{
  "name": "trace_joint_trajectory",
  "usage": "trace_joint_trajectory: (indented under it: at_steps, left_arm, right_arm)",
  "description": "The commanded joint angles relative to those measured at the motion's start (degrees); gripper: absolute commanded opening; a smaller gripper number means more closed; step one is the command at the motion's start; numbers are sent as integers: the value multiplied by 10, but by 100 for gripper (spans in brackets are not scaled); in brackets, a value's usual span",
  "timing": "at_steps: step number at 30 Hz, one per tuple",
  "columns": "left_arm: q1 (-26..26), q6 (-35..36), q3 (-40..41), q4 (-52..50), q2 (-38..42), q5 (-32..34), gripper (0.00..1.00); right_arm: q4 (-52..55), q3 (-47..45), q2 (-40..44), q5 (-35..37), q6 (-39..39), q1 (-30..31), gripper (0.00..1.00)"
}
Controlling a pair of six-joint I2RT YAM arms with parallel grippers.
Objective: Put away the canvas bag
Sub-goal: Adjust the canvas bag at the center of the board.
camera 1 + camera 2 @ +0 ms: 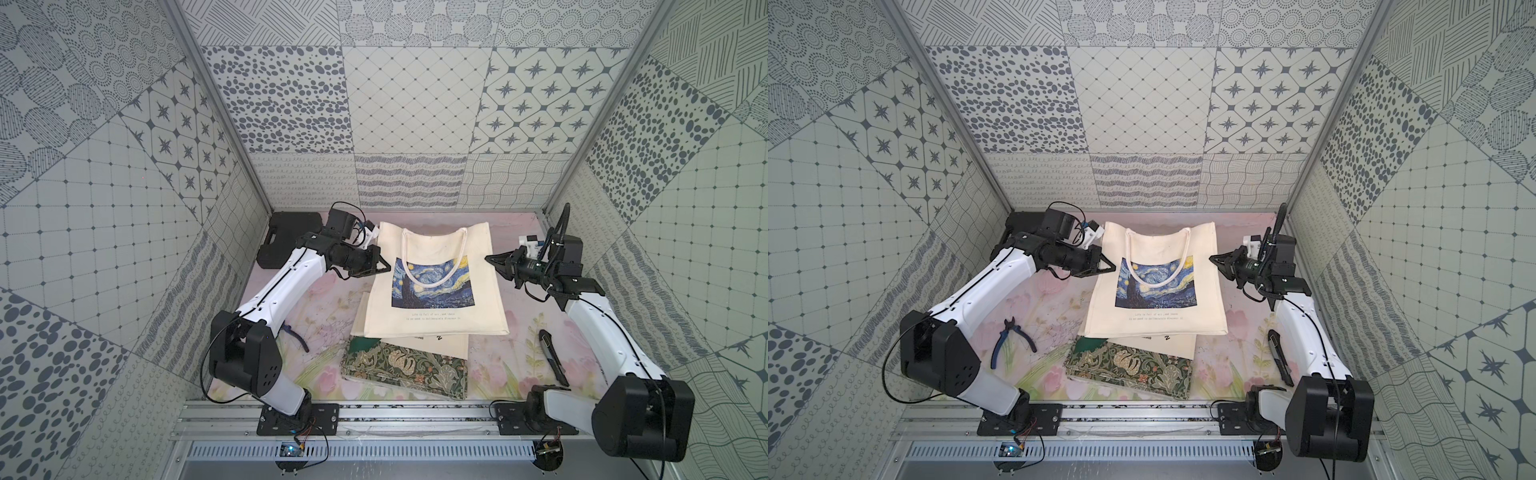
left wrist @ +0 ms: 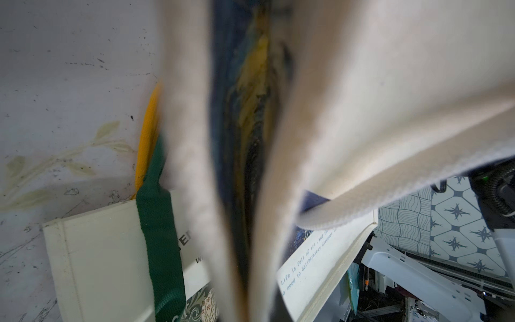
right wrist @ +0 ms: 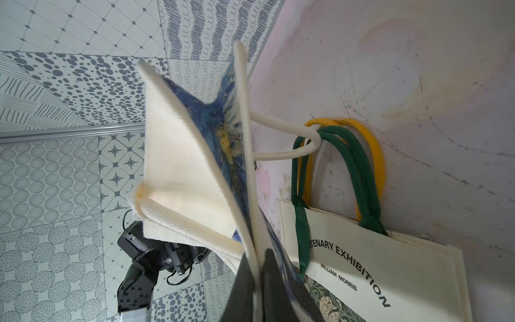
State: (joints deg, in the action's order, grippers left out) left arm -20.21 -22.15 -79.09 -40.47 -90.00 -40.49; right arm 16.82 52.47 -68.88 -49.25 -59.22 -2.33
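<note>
1. At the middle of the surface (image 1: 316, 345), in both top views, the canvas bag (image 1: 432, 291) (image 1: 1158, 291) is held up, print to the front, above a second cream bag (image 1: 436, 347). The left jaws meet the edge on their own side, and the right jaws the opposite edge. Both are pressed together on the cloth.
2. Left wrist view: the canvas bag (image 2: 348, 97) rises in a blurred fold close to the lens, hiding the jaws pinching it.
3. Right wrist view: dark jaws pinch the canvas bag (image 3: 178, 156). Its white handle (image 3: 287, 125) touches the second bag's green handles (image 3: 359, 167).
</note>
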Motion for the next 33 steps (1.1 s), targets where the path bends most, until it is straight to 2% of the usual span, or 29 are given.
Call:
trace_joint_trajectory:
  at_steps: [1,8,17,19,25,26,28,29,31,32,33]
  left_arm:
    - [13,-5,23,-27,-14,-69,0]
    - [22,20,132,-61,-35,-39,0]
    - [27,71,84,-160,-118,31,0]
    - [28,83,81,-169,-119,49,9]
    - [48,83,98,-159,-78,91,16]
    - [51,85,96,-162,-77,94,23]
    - [53,87,90,-167,-74,96,29]
    - [54,85,87,-165,-67,97,40]
    - [54,76,83,-152,-39,97,72]
    - [54,72,82,-140,-18,91,97]
    - [54,68,82,-129,3,86,100]
  right_arm:
    - [-19,-27,9,-45,-48,46,0]
    - [76,-103,33,-17,-43,109,0]
    - [213,-137,-11,23,8,109,0]
    - [235,-131,-18,39,28,109,0]
    - [348,-79,-5,131,105,109,0]
    - [360,-75,-6,139,119,109,2]
    - [370,-76,-6,144,141,109,13]
    - [375,-78,-6,147,150,109,14]
    - [385,-81,-4,154,167,109,22]
    - [394,-80,-1,163,175,109,31]
    - [401,-77,4,171,183,109,39]
